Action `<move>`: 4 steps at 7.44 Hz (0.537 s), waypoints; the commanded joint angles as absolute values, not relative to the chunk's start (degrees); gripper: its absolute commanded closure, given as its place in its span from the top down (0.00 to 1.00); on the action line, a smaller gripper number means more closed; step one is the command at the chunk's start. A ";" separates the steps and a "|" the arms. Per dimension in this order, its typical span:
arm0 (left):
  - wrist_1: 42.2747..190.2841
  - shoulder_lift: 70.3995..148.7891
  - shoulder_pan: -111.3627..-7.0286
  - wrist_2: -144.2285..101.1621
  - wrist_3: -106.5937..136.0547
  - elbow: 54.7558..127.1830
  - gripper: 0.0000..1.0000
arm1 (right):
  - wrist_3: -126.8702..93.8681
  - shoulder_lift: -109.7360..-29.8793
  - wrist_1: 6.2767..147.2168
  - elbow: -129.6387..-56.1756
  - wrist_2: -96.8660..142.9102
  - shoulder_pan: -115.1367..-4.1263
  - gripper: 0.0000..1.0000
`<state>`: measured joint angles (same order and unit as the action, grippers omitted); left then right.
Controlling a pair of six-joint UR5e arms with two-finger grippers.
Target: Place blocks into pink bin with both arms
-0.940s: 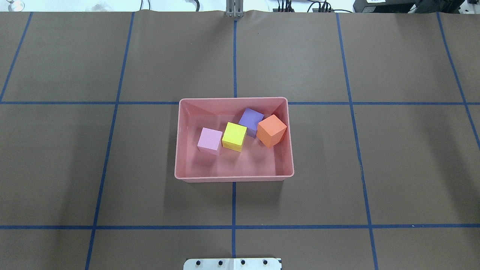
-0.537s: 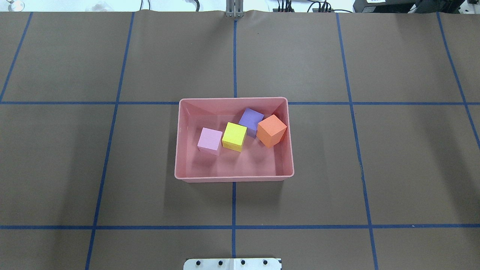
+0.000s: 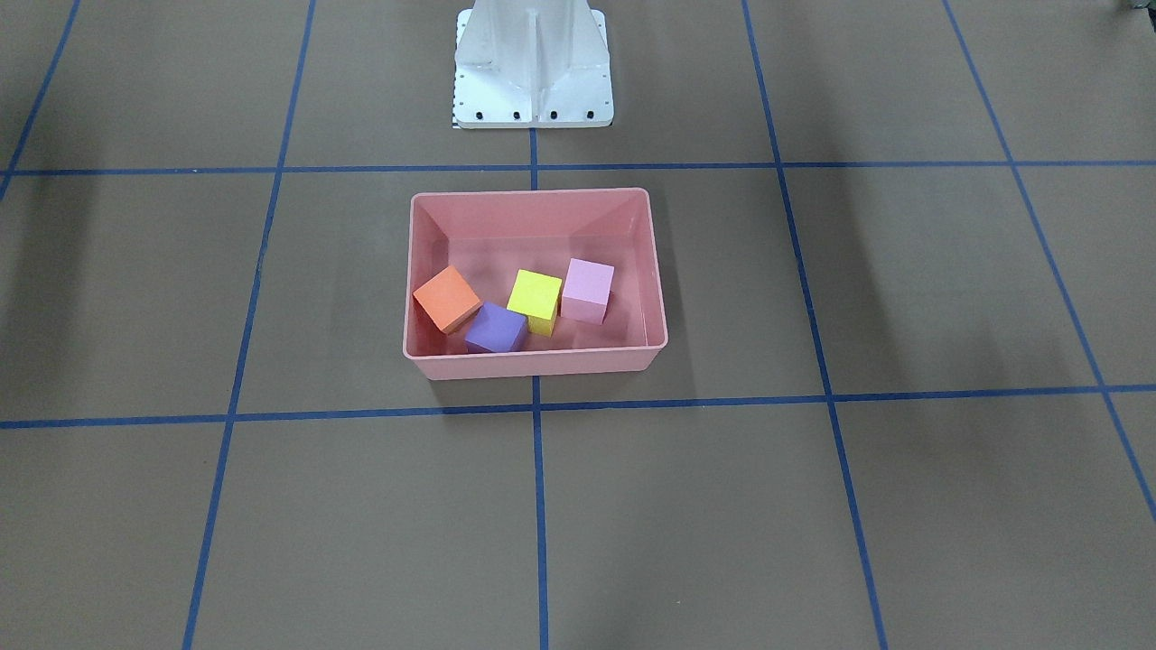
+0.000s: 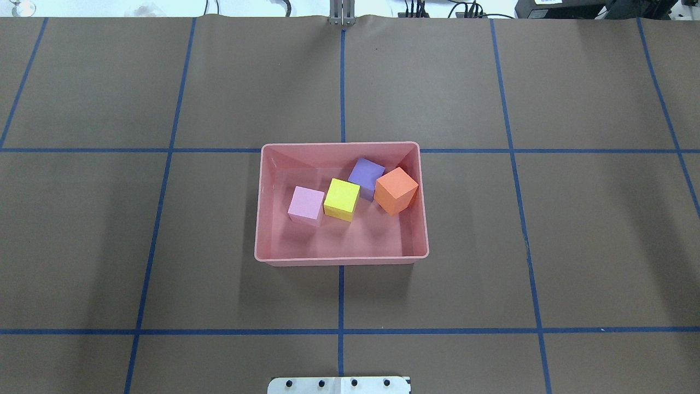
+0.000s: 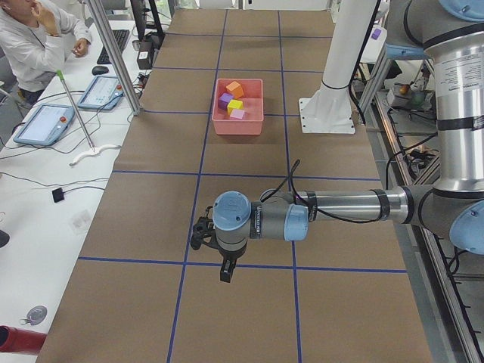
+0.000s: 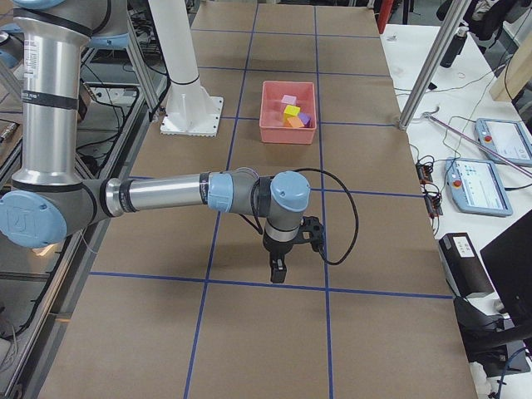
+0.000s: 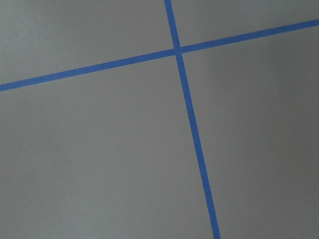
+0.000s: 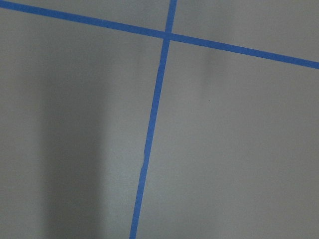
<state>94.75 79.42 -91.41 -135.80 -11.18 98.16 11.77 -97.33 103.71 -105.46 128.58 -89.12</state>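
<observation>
The blocks [image 4: 342, 198] seem light, matte, easy to pinch on flat opposite faces. If my left gripper [image 5: 225, 274] and right gripper [image 6: 277, 273] are wide, I cannot tell.

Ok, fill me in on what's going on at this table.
Nothing is being handled. The light pink block, yellow block, purple block and orange block all sit in the pink bin. The left gripper and right gripper hang over bare table at opposite ends, far from it; open or shut, I cannot tell.
</observation>
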 commanded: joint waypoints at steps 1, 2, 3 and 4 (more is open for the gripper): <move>94.75 79.37 -91.41 -135.88 -11.25 98.17 1.00 | 11.78 -97.47 103.71 -105.47 128.58 -89.12 1.00; 94.75 79.28 -91.41 -135.70 -11.34 98.17 1.00 | 11.78 -97.47 103.71 -105.47 128.58 -89.12 1.00; 94.75 79.28 -91.41 -135.70 -11.34 98.17 1.00 | 11.78 -97.47 103.71 -105.47 128.58 -89.12 1.00; 94.75 79.28 -91.41 -135.62 -11.34 98.09 1.00 | 11.78 -97.47 103.71 -105.56 128.67 -89.12 1.00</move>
